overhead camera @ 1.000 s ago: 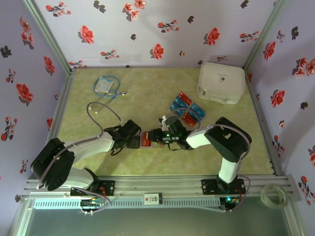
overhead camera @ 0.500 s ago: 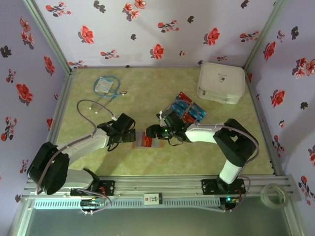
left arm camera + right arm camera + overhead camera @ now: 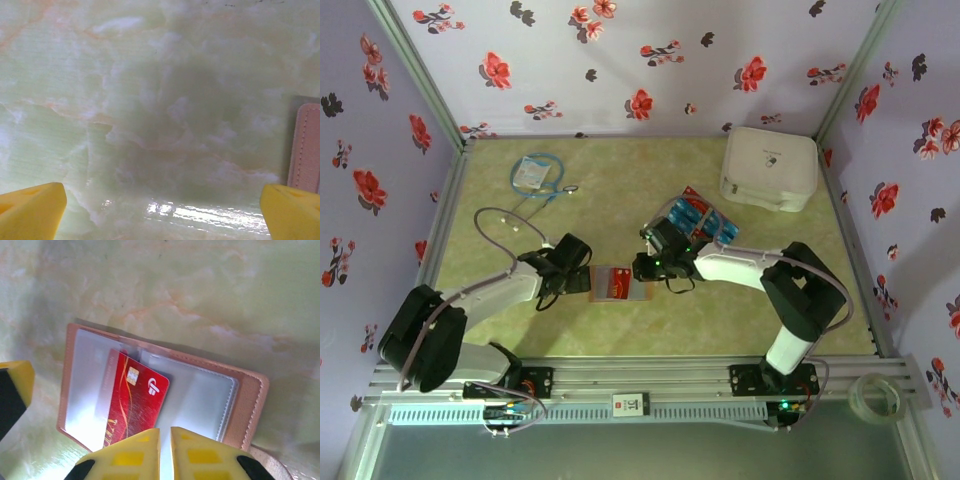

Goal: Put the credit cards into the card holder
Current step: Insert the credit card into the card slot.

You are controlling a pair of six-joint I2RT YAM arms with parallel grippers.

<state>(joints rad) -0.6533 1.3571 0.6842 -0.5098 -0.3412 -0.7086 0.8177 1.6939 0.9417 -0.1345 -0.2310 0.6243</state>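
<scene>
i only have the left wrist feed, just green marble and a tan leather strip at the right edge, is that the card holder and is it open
observer: yes, the small brown leather folding card holder lies open flat, its clear sleeves facing up.
operator: any card in it yet
observer: one thin red chip card sits partly under a clear sleeve, with its chip end exposed.
operator: where are the right fingers
observer: the right arm's yellow fingers are shut, right at that card's lower end. I cannot tell whether they touch it.
</scene>
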